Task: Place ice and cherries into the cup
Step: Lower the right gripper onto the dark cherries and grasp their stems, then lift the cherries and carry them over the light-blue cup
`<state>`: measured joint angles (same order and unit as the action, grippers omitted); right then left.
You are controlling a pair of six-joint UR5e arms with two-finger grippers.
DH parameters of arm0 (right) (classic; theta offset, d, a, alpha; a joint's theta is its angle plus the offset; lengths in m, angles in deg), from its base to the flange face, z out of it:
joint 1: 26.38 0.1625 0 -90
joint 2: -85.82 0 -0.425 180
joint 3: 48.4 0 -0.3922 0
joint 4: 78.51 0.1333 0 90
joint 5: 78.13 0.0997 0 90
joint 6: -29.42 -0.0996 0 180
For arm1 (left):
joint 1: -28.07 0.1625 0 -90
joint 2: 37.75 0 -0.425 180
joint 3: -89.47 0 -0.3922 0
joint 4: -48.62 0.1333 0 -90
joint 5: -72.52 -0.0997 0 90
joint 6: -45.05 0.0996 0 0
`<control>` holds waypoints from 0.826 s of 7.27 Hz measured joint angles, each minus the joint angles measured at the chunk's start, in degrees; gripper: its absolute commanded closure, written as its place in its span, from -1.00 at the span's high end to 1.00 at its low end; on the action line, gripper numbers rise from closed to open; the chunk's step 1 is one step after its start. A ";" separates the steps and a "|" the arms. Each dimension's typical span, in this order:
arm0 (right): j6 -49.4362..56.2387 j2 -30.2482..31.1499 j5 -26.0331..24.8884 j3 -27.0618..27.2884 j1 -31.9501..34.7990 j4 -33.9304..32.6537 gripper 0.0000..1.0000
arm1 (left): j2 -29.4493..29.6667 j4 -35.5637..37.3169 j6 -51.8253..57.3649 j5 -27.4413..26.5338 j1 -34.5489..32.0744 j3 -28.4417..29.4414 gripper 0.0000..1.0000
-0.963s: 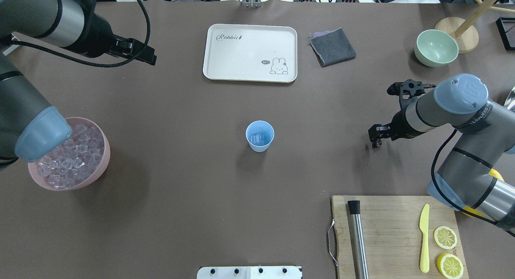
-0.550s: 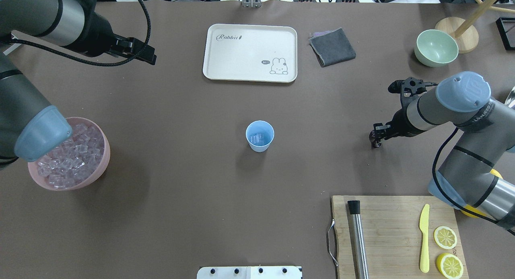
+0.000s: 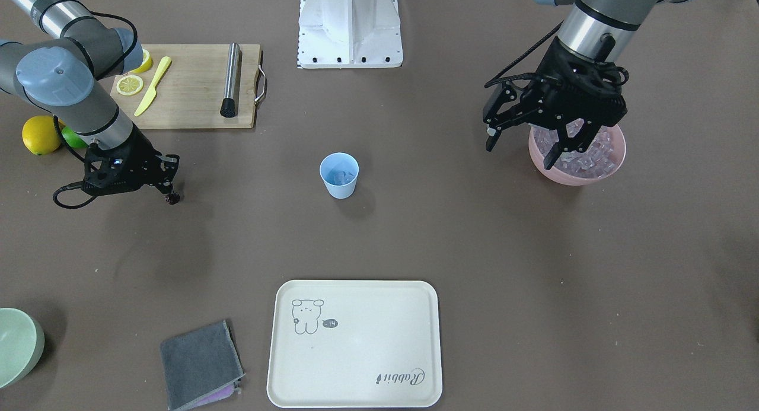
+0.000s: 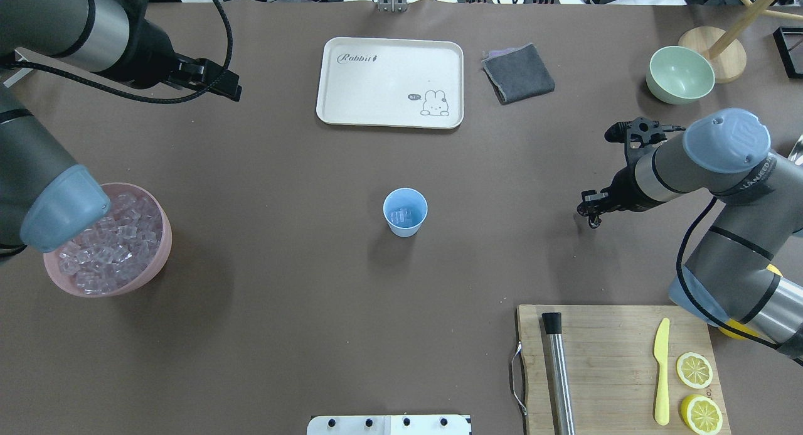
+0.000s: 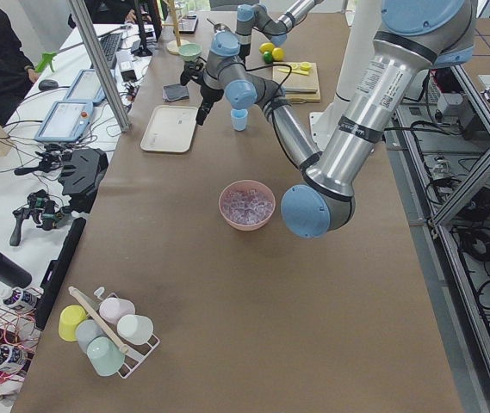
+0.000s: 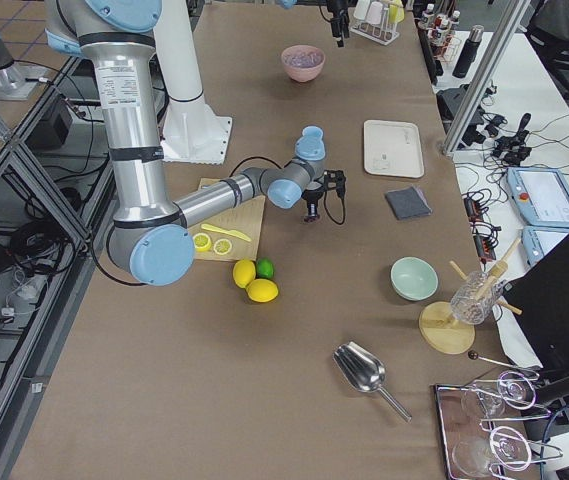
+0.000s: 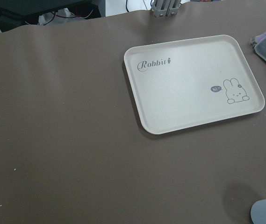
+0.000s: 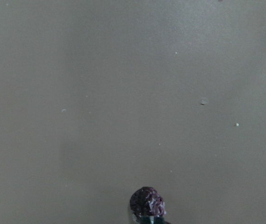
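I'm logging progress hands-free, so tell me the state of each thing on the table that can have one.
cup: upright, some ice inside.
pink bowl: upright, full of ice.
right pincer: shut on the cherries.
cherries: held in the right pincer.
left pincer: open, empty.
tray: empty.
green bowl: upright, empty.

overhead: behind the robot, looks forward and down on the whole table (image 4: pixel 282 265). front-facing: opposite side, steep down, robot base at top; shares cup (image 4: pixel 405 212) and tray (image 4: pixel 390 82) with overhead, flipped. side views: one at each table end, looking lengthwise. left wrist: oblique, on tray. right wrist: very near table, cherries (image 8: pixel 147 203) at bottom edge.
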<state>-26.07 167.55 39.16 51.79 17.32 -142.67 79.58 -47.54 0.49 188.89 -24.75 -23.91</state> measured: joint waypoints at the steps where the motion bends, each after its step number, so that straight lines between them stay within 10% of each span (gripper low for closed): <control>1: 0.00 0.00 0.47 1.27 0.50 -0.02 -1.00 | -0.04 0.00 0.00 0.00 -0.03 -0.03 0.94; 6: -9.08 -9.33 2.01 6.04 0.73 -0.07 -1.00 | -0.08 0.00 0.00 0.00 -0.08 0.02 0.94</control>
<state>-35.15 158.22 41.17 57.83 18.05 -142.74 79.50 -47.54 0.49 188.89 -24.83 -23.89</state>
